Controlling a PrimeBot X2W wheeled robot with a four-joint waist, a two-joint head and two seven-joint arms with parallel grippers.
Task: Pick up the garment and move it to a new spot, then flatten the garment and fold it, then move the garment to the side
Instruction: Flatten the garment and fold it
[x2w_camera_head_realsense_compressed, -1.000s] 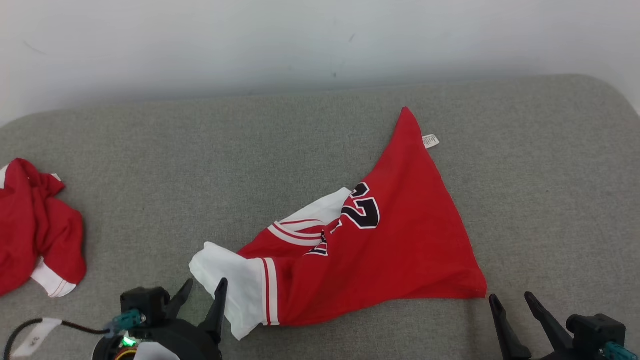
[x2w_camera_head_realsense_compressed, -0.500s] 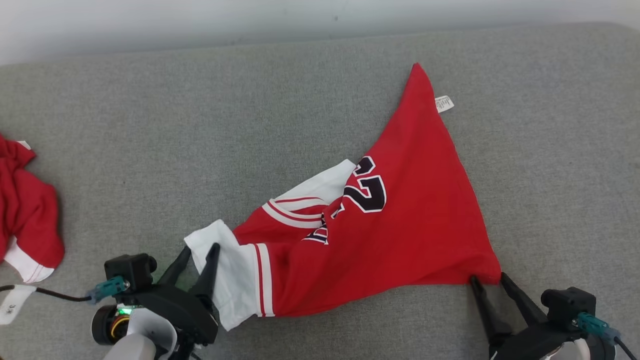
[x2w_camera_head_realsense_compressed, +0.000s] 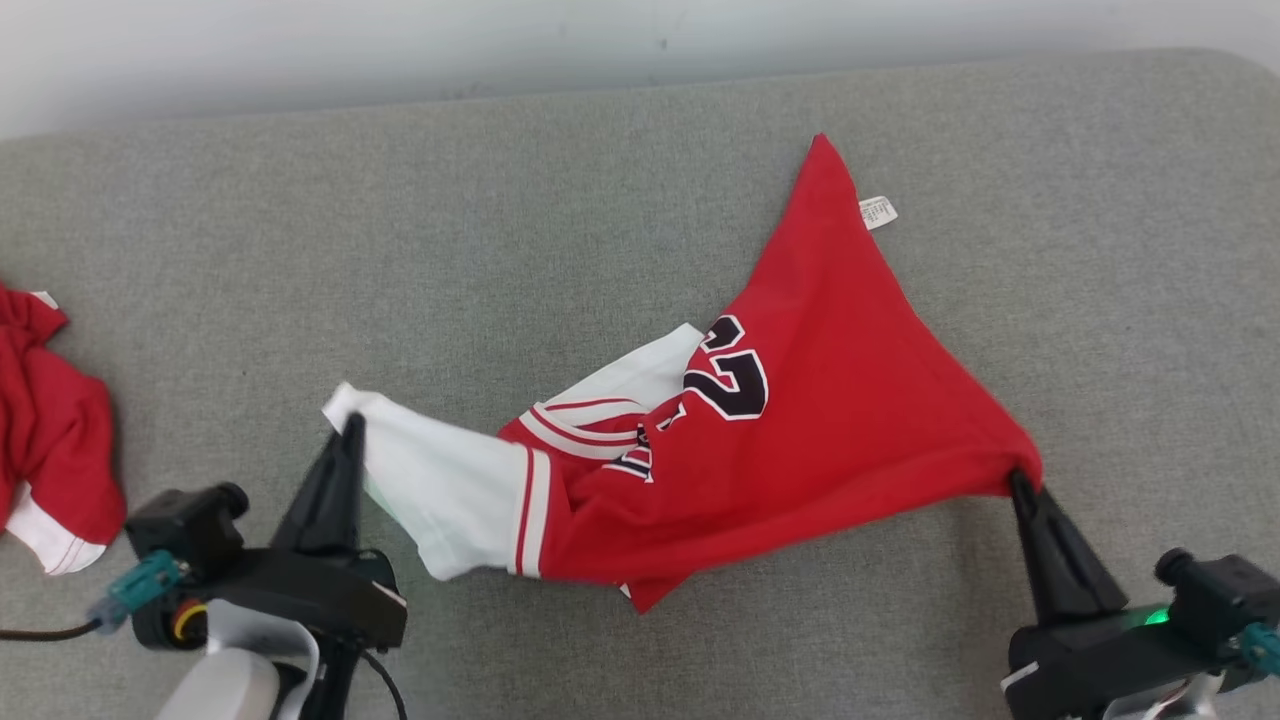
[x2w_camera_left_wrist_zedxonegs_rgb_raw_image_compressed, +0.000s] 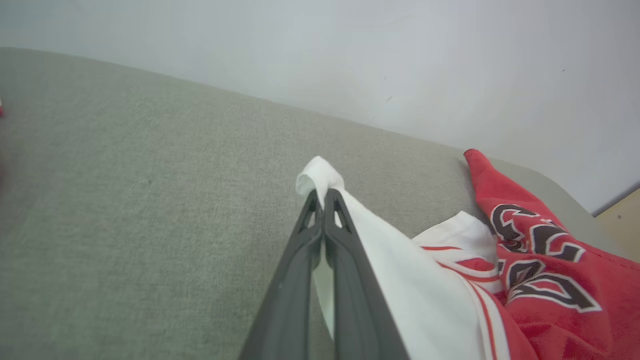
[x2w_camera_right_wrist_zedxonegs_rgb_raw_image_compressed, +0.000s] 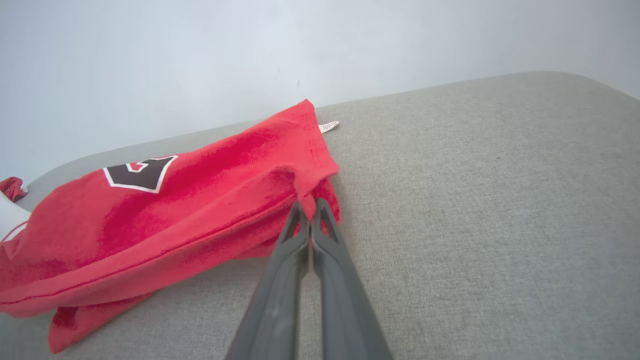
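The garment is a red jersey with white sleeves, red stripes and dark numbers, lying crumpled across the middle of the grey surface. My left gripper is shut on the tip of its white sleeve and holds it raised. My right gripper is shut on the red hem corner, which is pulled up into a peak. Between the two grips the cloth sags. A small white label sticks out at the far red corner.
A second red and white garment lies bunched at the left edge of the grey surface. A pale wall runs along the far edge. Bare grey surface stretches to the right of the jersey and behind it.
Both grippers have closed on the jersey, the left on the sleeve tip and the right on the hem corner, and lifted those ends. The head camera also tilted down earlier.
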